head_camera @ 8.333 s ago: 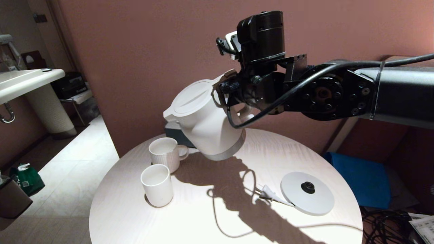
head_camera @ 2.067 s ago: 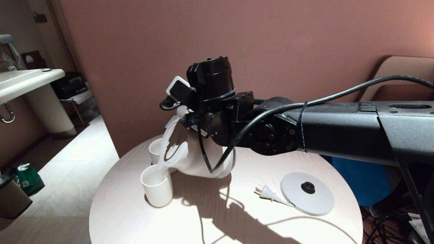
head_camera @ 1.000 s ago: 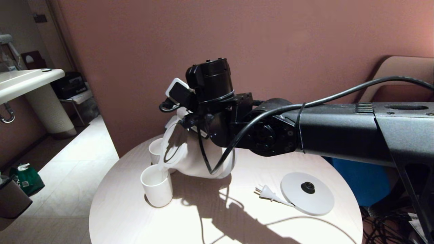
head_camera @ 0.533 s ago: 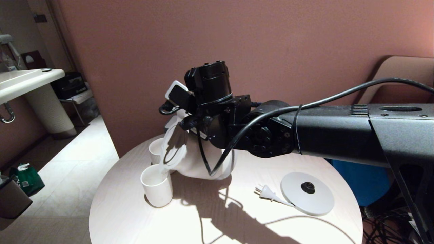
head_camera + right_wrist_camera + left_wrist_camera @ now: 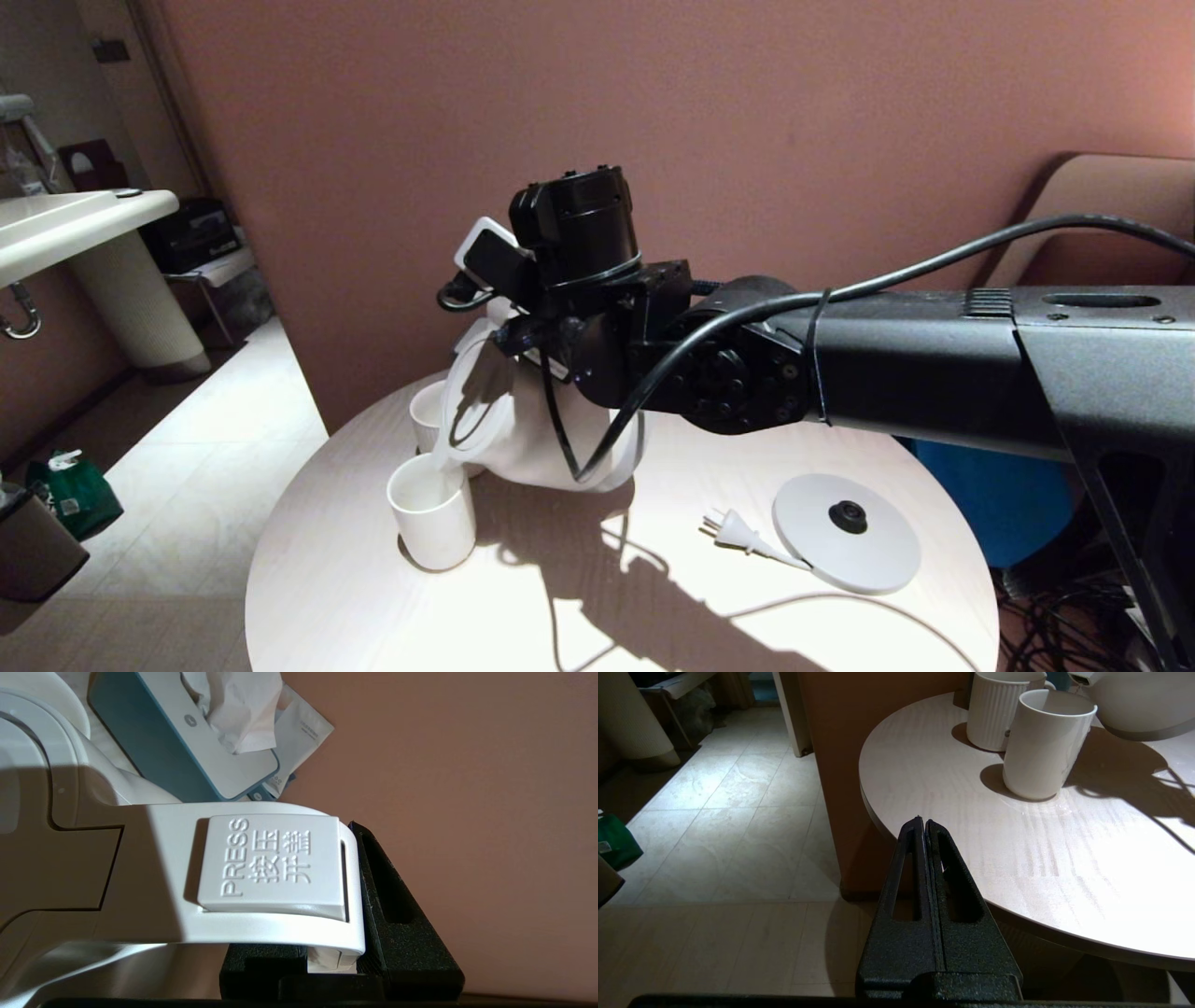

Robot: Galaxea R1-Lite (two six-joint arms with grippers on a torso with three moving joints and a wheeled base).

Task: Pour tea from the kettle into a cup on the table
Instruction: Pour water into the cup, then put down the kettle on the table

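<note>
1. Right gripper (image 5: 327, 952) clamps the kettle (image 5: 523, 429) handle, kettle tilted, spout over the smooth cup (image 5: 432, 509) near the table (image 5: 579, 607) left edge.
2. Left gripper (image 5: 924, 828), fingers pressed together, hangs off-table beside that edge.

Kettle tipping over the cup

The white kettle (image 5: 523, 429) is being held off the table (image 5: 653, 597), tilting steeply leftward with its flat lid facing left and its spout hanging directly over the rim of the cup (image 5: 432, 509). The plain white handleless cup is standing upright near the table's left edge, just nearer than the kettle. The pale round wood-grain tabletop is lying brightly lit beneath both. Any stream of tea is too faint to make out.
</note>
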